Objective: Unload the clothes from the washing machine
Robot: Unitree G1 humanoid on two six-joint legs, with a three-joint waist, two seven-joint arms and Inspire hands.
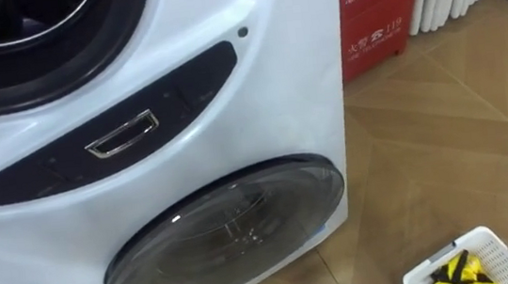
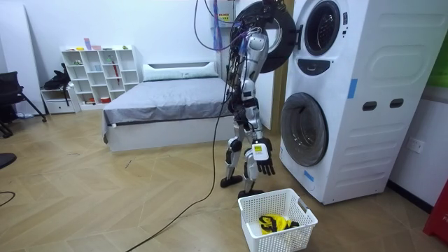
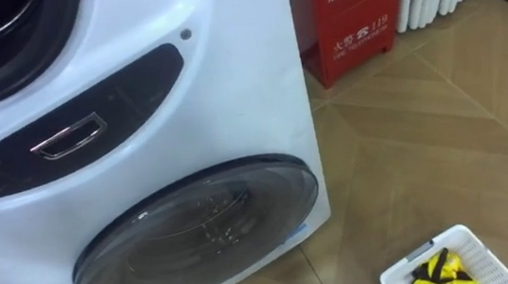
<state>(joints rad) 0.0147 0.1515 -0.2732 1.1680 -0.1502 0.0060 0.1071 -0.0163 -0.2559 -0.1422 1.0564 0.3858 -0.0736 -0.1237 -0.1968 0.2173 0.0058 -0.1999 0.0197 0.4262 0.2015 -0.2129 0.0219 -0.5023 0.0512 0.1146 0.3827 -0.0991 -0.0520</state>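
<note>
Clothing in yellow and black (image 1: 457, 274) lies in a white slotted plastic basket (image 1: 497, 249) on the wooden floor, beside the robot facing the stacked white washing machine (image 2: 350, 140). Its right robot hand (image 2: 264, 157) hangs loose-fingered, holding nothing. White characters mark a red cabinet (image 1: 372, 7); a blue label (image 2: 352, 88) sits on the washer's side.

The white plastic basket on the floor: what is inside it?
A yellow and black cloth lies bunched at the bottom of the white plastic lattice basket. Anything under the cloth is covered.
</note>
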